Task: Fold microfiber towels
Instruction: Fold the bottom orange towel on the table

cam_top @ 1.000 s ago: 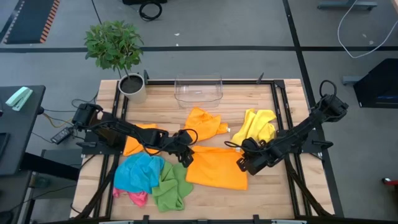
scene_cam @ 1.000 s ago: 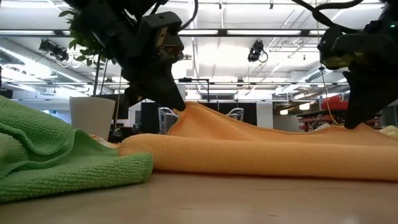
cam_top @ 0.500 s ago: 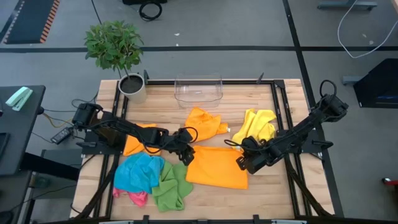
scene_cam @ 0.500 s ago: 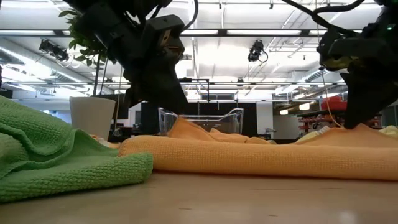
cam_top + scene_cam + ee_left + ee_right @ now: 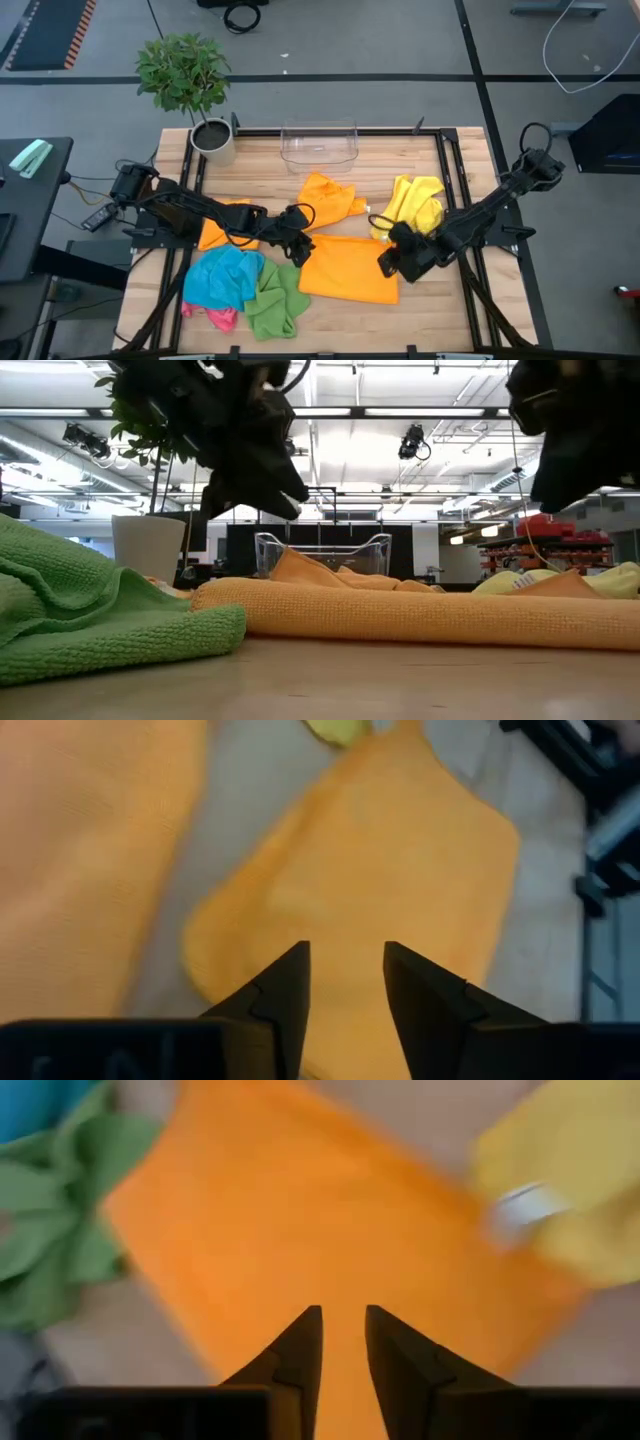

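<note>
While the orange towel (image 5: 350,267) lies flat mid-bench, the left gripper (image 5: 297,249) at its nine o'clock edge and right gripper (image 5: 392,262) at three o'clock, both narrowly parted and empty, should regrasp matching corners evenly.

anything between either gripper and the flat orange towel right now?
Nothing visible. The left gripper and the right gripper both hover open just above the orange towel, empty, with only air between fingers and cloth.
</note>
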Robot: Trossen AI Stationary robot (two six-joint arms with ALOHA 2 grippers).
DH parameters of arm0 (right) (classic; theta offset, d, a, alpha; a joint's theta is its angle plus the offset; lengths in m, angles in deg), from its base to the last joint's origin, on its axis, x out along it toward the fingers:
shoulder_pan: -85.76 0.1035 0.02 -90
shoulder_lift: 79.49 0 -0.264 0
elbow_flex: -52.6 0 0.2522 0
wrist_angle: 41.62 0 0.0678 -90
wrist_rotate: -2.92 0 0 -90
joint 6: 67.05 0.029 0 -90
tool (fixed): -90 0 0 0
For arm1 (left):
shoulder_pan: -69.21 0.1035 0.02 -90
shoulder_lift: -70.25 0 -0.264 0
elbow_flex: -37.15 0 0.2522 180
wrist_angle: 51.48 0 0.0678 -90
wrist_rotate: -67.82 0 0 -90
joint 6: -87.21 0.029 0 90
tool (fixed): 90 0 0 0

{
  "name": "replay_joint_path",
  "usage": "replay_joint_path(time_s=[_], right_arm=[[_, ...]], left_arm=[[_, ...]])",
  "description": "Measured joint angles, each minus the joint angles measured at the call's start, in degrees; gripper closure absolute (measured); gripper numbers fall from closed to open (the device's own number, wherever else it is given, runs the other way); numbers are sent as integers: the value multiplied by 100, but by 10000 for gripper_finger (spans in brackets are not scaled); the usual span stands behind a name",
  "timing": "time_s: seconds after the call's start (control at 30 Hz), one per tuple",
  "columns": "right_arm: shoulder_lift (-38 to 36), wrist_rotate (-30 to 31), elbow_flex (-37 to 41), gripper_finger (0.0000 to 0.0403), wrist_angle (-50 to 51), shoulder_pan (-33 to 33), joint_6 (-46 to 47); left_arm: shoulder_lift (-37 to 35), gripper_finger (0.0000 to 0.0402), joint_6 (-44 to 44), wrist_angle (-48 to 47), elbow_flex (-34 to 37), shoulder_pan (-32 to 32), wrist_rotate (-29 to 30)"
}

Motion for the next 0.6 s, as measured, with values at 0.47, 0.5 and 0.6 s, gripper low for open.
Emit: replay_joint_path(time_s=[0.47,0.5,0.6], right_arm=[[1695,-241,8,399,-1587,793,1090],[1754,-279,8,399,-1577,827,1141],[1886,-511,11,399,-1494,885,1155]], left_arm=[[807,394,-28,643,-2,-694,-199],[882,395,-40,692,2,-719,-247],[1096,391,-97,834,-4,-780,-382]])
